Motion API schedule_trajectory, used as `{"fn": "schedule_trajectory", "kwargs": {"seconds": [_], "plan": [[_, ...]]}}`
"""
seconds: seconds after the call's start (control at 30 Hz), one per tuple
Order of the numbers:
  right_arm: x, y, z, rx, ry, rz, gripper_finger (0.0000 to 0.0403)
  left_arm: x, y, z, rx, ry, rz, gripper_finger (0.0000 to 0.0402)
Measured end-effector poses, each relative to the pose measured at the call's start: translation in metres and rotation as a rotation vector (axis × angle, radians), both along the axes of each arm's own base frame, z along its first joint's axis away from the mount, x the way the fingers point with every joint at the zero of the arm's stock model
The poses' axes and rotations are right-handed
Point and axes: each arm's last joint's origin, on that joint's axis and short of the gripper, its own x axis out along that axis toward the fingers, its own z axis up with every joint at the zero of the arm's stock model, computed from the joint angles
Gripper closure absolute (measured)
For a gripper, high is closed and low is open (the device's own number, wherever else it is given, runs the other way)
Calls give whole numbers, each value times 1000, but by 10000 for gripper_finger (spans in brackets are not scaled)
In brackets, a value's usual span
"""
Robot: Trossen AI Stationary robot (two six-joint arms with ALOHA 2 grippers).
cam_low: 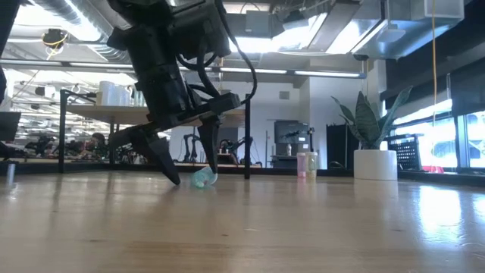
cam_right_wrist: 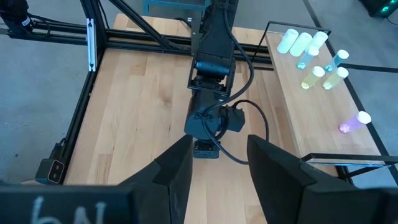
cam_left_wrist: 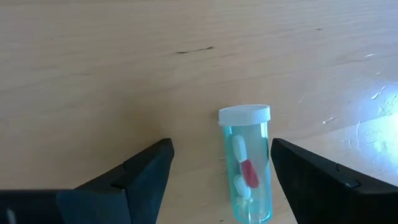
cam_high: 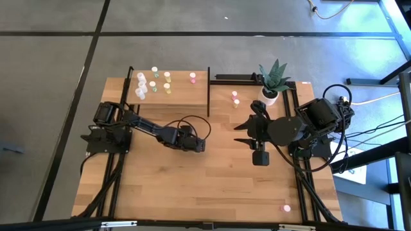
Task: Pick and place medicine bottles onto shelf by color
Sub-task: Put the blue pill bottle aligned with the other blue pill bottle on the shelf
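High view: my left gripper point(cam_high: 200, 146) lies low over the tabletop point(cam_high: 192, 192), on the near side of the shelf point(cam_high: 173, 96); bottles point(cam_high: 154, 82) stand grouped on the shelf, a white-capped pink one apart from them. My right gripper point(cam_high: 244, 133) waits raised, beside the plant pot point(cam_high: 270, 96).

Low view: my left fingers point(cam_low: 163, 159) spread wide, tips at the tabletop, with a greenish bottle point(cam_low: 202, 178) lying between them.

Left wrist view: the white-capped bottle point(cam_left_wrist: 246, 163) lies on its side between my open fingers, nearer one; I cannot tell whether it touches.

Right wrist view: my right fingers point(cam_right_wrist: 180, 171) stand partly apart, holding nothing, facing the left arm point(cam_right_wrist: 211, 81).
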Motion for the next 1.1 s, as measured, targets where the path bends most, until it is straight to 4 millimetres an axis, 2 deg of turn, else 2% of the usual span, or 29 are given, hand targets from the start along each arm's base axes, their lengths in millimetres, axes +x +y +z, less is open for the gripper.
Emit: {"fn": "schedule_trajectory", "kwargs": {"seconds": [0.33, 0.6, 1.1], "plan": [[0, 0, 0, 0, 0, 0, 249, -4, -1, -1, -23, 50, -11, 127], [0, 0, 0, 0, 0, 0, 249, 10, -3, 17, 6, 47, -128, 127], [0, 0, 0, 0, 0, 0, 249, 10, -2, 17, 45, 54, -146, 122]]}}
